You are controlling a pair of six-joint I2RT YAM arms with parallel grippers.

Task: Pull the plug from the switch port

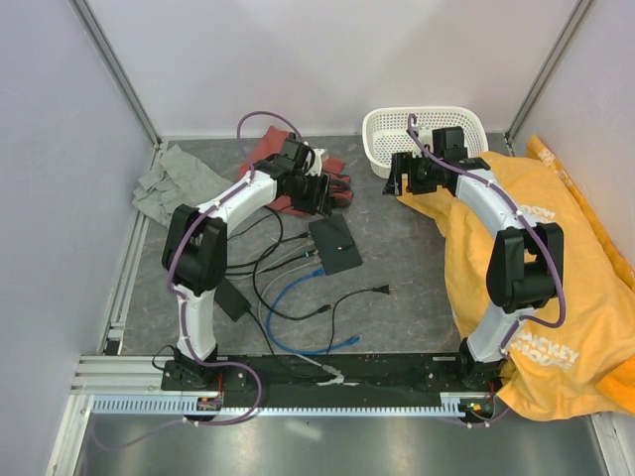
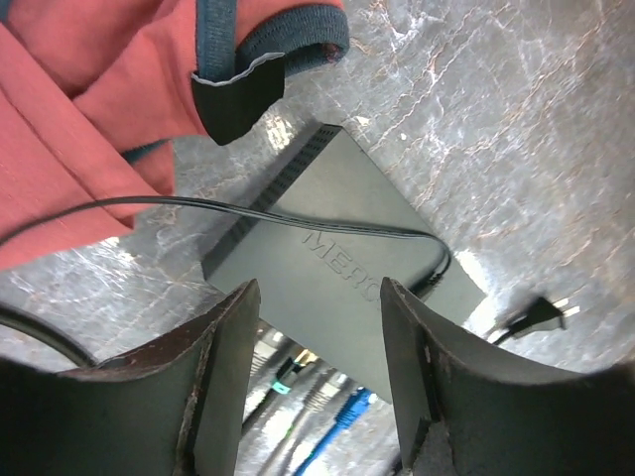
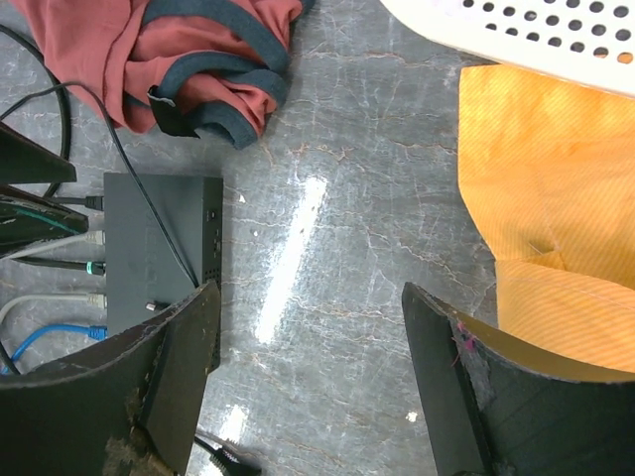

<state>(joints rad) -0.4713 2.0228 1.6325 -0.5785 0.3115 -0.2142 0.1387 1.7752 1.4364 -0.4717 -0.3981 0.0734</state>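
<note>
The switch [image 1: 334, 243] is a flat black box at the table's middle, with several cables plugged into its near-left edge: grey, black, green-tipped and blue ones [image 3: 87, 266]. In the left wrist view the switch [image 2: 327, 238] lies below my open, empty left gripper [image 2: 319, 297], with a thin black cable [image 2: 298, 213] draped over its top and the plugs [image 2: 298, 382] beyond the fingertips. In the top view my left gripper [image 1: 322, 193] hovers just behind the switch. My right gripper [image 3: 310, 302] is open and empty above bare table, right of the switch [image 3: 159, 248]; in the top view it [image 1: 402, 177] sits near the basket.
A red and dark-blue cloth [image 1: 317, 178] lies behind the switch. A grey cloth [image 1: 171, 183] lies at far left. A white perforated basket [image 1: 422, 134] stands at the back right. A large orange bag [image 1: 556, 278] covers the right side. A small black adapter brick [image 1: 234, 297] and loose cables [image 1: 298, 307] lie in front.
</note>
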